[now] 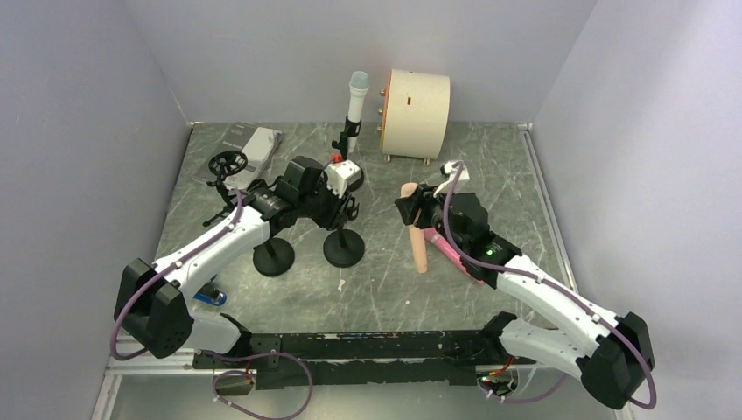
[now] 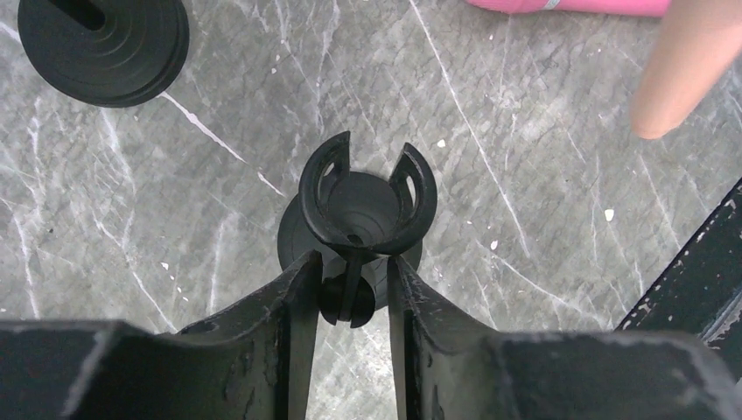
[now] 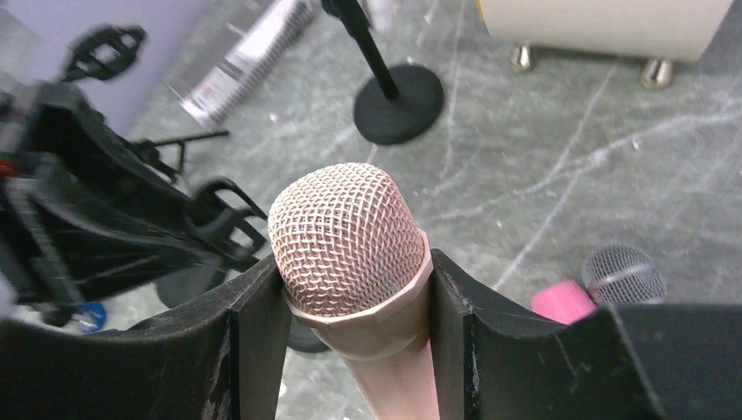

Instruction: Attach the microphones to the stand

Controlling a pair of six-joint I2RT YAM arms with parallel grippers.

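Peach microphone (image 3: 346, 254) pinched at base of its mesh head between right fingers (image 3: 258, 350), left fingers (image 2: 289, 337) flanking stem of black stand clip (image 2: 367, 197), contact unclear, pink microphone (image 3: 564, 302) lying on bench (image 3: 542, 175).

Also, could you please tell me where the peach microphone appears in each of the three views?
Top external: peach microphone, right of centre.
Left wrist: its handle end at the upper right edge.
Right wrist: centre, mesh head toward the camera.
Shared landmark: the pink microphone, lying beside it.
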